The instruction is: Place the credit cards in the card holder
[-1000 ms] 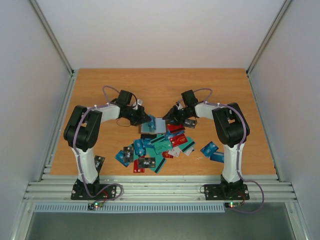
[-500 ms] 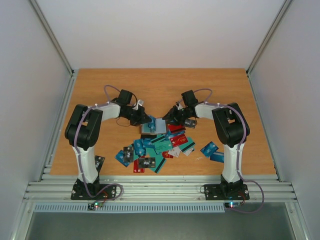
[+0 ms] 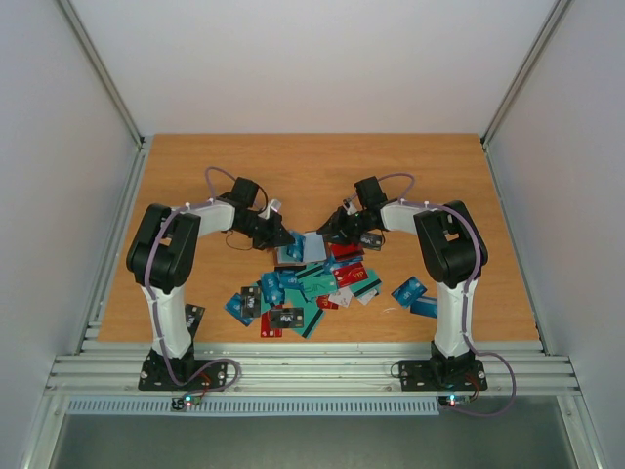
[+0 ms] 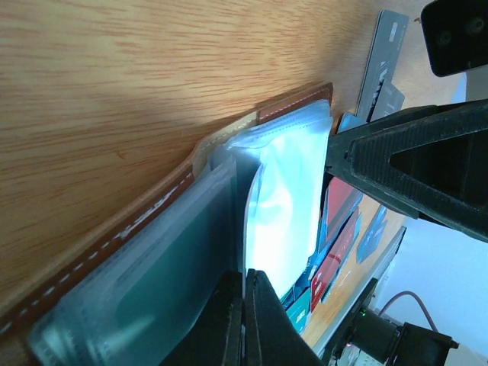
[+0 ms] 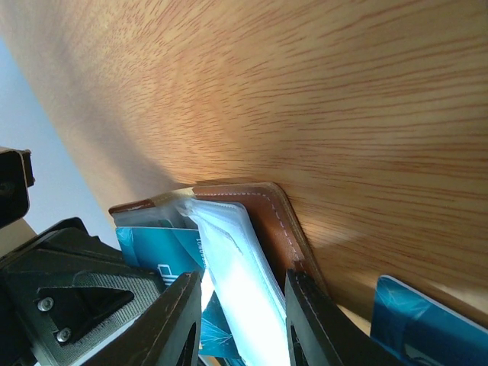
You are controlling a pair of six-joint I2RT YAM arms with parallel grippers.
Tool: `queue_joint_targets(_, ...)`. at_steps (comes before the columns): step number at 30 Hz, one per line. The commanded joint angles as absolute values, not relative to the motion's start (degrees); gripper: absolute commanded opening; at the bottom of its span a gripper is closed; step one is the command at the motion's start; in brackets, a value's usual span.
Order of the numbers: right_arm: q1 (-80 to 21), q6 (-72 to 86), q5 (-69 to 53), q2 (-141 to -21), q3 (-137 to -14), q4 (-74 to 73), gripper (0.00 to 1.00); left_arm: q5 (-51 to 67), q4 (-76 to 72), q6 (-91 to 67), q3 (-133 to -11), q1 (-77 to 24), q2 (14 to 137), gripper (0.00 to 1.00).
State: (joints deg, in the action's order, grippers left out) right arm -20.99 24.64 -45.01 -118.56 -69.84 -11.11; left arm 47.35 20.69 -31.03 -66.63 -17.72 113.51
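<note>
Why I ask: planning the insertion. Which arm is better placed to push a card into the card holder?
Left. The left gripper is shut on what looks like a teal card at the card holder's clear sleeves; the right gripper is part open at the holder's edge.

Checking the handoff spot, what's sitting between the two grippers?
The card holder, open with clear sleeves, lies between left gripper and right gripper; the top view shows it.
</note>
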Motion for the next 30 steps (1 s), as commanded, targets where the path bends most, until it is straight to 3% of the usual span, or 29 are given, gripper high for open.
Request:
queue_joint_targets(1, -22.1, 25.0, -43.2, -122.0, -68.2, -12.9, 0.32, 47.6, 22.7, -30.2, -66.3, -18.3, 112.8, 0.00)
queue_joint_targets(22, -22.8, 24.4, -43.9, -122.2, -68.2, -14.2, 0.31, 52.9, 5.5, -39.1, -64.5, -18.2, 115.7, 0.00)
queue_joint_targets(30, -22.8, 22.5, -41.2, -120.3, -69.5, -20.1, 0.31, 54.5, 9.2, -33.2, -69.3, -18.2, 118.4, 0.00)
